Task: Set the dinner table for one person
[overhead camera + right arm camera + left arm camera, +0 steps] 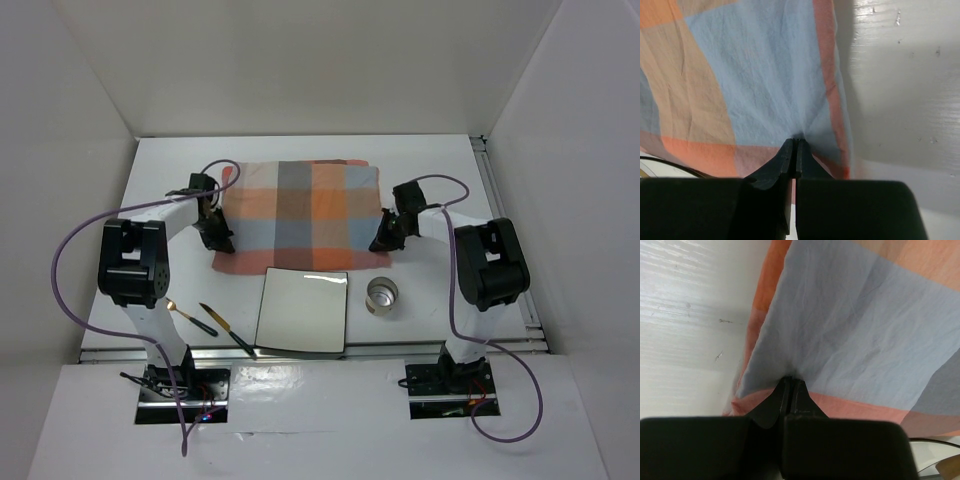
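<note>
The dinner table [420,160] is a large flat white top. An orange-blue-grey checked cloth [300,215] lies spread on its middle. My left gripper [214,232] is shut on the cloth's near left corner; in the left wrist view the gripper [791,380] pinches a pucker of the blue check [850,330]. My right gripper [384,236] is shut on the near right corner; in the right wrist view the gripper [796,142] pinches the cloth [755,85] beside its orange hem.
A square white plate [302,310] lies just in front of the cloth. A small metal cup [382,296] stands right of it. A gold-headed utensil [188,315] and a dark-handled knife [226,327] lie at the near left. White walls enclose the table.
</note>
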Controlling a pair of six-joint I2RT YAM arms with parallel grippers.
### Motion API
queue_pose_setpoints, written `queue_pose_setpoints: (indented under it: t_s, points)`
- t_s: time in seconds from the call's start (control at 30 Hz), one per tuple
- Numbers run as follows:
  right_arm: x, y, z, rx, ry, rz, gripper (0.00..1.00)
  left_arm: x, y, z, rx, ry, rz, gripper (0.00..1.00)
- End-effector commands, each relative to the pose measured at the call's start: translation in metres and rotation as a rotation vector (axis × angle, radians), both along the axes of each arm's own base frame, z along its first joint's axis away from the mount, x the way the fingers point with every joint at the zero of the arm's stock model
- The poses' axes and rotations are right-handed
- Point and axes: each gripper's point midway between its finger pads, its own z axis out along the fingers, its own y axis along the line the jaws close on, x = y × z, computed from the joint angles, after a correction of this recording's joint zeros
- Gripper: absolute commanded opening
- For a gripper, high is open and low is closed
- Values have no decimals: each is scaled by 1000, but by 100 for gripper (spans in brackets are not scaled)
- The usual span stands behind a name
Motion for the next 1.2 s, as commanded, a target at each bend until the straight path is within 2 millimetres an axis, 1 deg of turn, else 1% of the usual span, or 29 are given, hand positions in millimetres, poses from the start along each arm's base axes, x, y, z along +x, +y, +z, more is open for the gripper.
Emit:
queue_pose_setpoints:
  t_s: [0.0,0.03,0.07,0.13,0.17,0.2,0.23,0.3,0.33,0.4,0.43,0.53,0.6,0.63,0.67,0.7,0.73,0.77,0.8,0.83,0.87,0.9,0.93,0.97,1.0,1.03,1.07,1.13,1.17]
  points:
    - [-13,-18,-4,-96,19,-40,0,-6,0,-5,9,13,3,0]
    - [-16,-20,-8,-107,27,-44,0,-9,0,-5,9,14,3,0]
    - [-15,-20,-4,-101,20,-53,0,-13,0,-6,12,18,-6,0]
    - [-25,-22,-8,-103,48,-60,0,-17,-3,-6,12,21,-15,0]
    - [-24,-21,-4,-100,36,-60,0,-20,-1,-6,21,22,-13,0]
    - [-33,-24,-12,-107,61,-59,0,-20,-1,-6,21,22,-13,0]
    - [-32,-23,-7,-100,51,-68,0,-20,-1,-6,21,22,-13,0]
    - [-33,-28,-7,-122,44,-80,0,-20,-4,-6,21,22,-22,0]
    - [-32,-27,-3,-119,31,-80,0,-20,-3,-6,30,21,-19,0]
    - [-32,-32,5,-136,15,-103,0,-19,-7,-3,41,17,-36,0]
    - [-30,-32,10,-132,1,-104,0,-16,-8,3,41,4,-35,0]
    - [-20,-31,42,-120,-72,-113,0,-8,-9,22,75,-35,-52,2]
    - [-16,-33,66,-123,-122,-116,0,3,-9,43,94,-82,-52,13]
    - [-9,-34,80,-126,-155,-125,0,3,-6,50,111,-86,-57,29]
    - [-11,-37,87,-141,-160,-125,1,6,-7,58,109,-104,-56,38]
    - [-10,-39,101,-140,-191,-133,4,14,-7,76,106,-147,-53,46]
    - [-8,-38,114,-139,-218,-126,16,16,-5,83,121,-162,-56,54]
    - [-14,-44,121,-158,-225,-140,22,22,-4,100,127,-203,-50,65]
    - [-15,-45,130,-154,-237,-142,29,18,-3,99,128,-189,-51,71]
    - [-19,-49,133,-174,-241,-142,40,23,-1,115,142,-229,-50,77]
    - [-24,-50,138,-173,-244,-143,58,24,-1,122,142,-243,-49,79]
    - [-34,-54,138,-190,-220,-146,65,27,1,130,150,-265,-43,79]
    - [-44,-56,143,-188,-227,-147,67,27,1,141,153,-278,-50,79]
    - [-55,-58,137,-189,-201,-152,69,29,4,152,164,-309,-41,79]
    - [-70,-56,141,-162,-189,-147,74,28,5,158,172,-318,-36,79]
    - [-79,-56,139,-152,-178,-138,78,32,5,164,170,-336,-34,79]
    - [-93,-56,128,-140,-132,-153,78,32,5,174,168,-361,-32,79]
    - [-115,-52,125,-97,-91,-154,80,34,3,183,158,-386,-33,78]
    - [-125,-48,115,-78,-57,-159,80,34,3,187,162,-390,-41,78]
